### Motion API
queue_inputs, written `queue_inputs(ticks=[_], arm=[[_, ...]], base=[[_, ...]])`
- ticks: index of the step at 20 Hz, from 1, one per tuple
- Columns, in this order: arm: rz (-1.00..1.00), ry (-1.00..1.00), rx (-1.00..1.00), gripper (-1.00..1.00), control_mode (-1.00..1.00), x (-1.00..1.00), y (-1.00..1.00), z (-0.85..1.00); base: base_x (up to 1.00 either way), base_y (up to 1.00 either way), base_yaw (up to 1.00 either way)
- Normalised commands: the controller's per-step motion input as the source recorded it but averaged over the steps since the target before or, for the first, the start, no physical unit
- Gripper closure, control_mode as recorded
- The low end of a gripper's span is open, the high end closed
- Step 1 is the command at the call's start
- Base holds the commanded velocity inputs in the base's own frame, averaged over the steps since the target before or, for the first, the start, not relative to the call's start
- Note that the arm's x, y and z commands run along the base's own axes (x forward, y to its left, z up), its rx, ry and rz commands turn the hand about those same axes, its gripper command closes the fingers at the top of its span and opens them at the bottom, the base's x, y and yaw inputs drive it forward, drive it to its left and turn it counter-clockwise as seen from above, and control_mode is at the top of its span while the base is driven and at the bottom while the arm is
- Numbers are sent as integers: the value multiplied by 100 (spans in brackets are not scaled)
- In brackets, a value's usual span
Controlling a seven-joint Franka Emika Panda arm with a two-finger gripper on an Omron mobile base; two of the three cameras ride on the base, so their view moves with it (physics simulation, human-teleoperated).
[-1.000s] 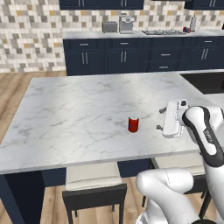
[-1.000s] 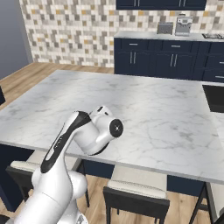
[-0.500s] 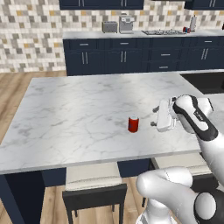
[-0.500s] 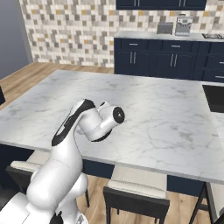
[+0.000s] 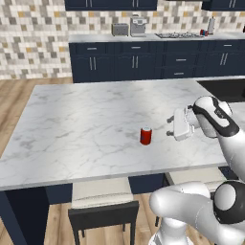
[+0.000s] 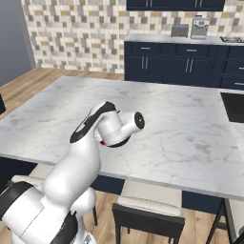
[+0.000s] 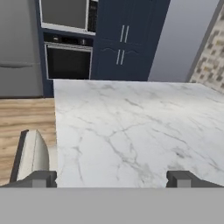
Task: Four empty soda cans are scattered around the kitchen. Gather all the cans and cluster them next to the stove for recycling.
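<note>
Red soda can [image 5: 146,136] stands upright on the marble island [image 5: 86,119], near the gripper [image 5: 171,126], whose jaws are spread wide and empty. In the right base view the arm hides nearly all of the can.

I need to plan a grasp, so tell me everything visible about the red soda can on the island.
The red soda can is a small cylinder with a silver top, standing upright on the white marble island counter near its front edge. Nothing touches it; it looks undented. The open pincer is higher than it, off to one side, apart from it.
</note>
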Motion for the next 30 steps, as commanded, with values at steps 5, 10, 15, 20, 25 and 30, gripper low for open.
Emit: queue_inputs(ticks=[5, 10, 15, 20, 25, 30], arm=[[2, 0, 0, -100, -100, 12, 0, -25], [1, 0, 0, -100, -100, 13, 0, -26], [0, 0, 0, -100, -100, 16, 4, -19], [0, 0, 0, -100, -100, 22, 8, -16], [0, 0, 0, -100, -100, 29, 3, -11], [0, 0, 1, -100, -100, 35, 0, -12]], base=[[0, 0, 0], [0, 0, 0], [0, 0, 0], [0, 0, 0], [0, 0, 0], [0, 0, 0]])
